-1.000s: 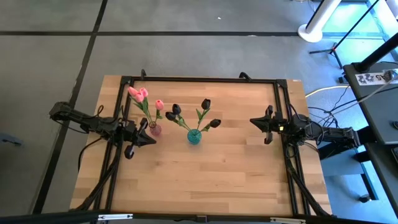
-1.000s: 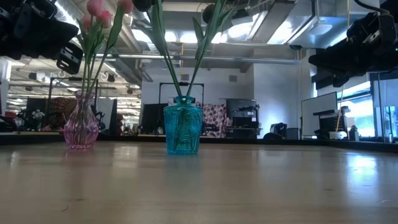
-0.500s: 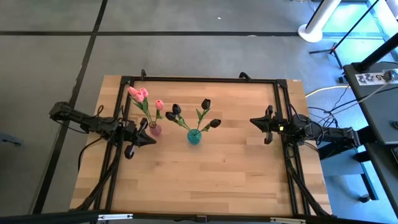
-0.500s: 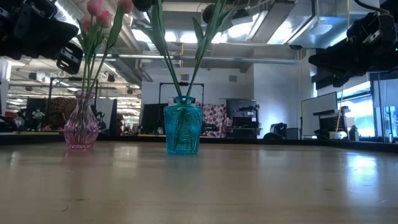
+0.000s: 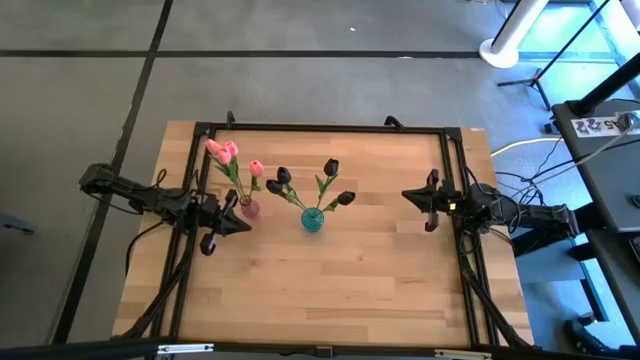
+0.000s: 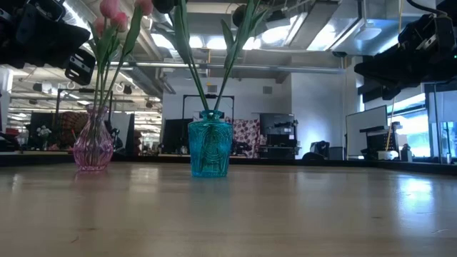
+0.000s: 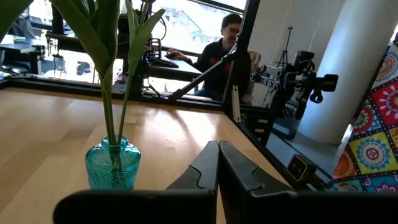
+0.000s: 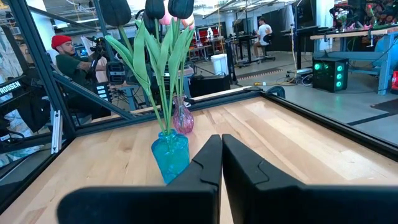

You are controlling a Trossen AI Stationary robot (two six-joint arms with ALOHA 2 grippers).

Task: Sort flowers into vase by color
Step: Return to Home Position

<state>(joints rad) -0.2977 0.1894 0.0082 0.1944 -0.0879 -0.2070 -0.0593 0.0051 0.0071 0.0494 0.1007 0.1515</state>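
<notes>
Four pink tulips (image 5: 226, 153) stand with their stems in a small pink glass vase (image 5: 249, 207) left of the table's middle. Several dark maroon tulips (image 5: 330, 168) stand in a teal glass vase (image 5: 312, 219) beside it, also in the low view (image 6: 209, 145). My left gripper (image 5: 243, 226) is shut, raised just left of the pink vase, touching nothing. My right gripper (image 5: 408, 194) is shut, raised near the table's right side, well clear of both vases. In the left wrist view the teal vase (image 7: 112, 163) sits ahead of my shut left gripper (image 7: 217, 149).
A black frame (image 5: 330, 128) runs along the table's far edge and sides. Bare wooden table (image 5: 330, 290) lies toward the near edge and between the vases and my right arm. People sit beyond the table in the wrist views (image 7: 224, 53) (image 8: 65, 59).
</notes>
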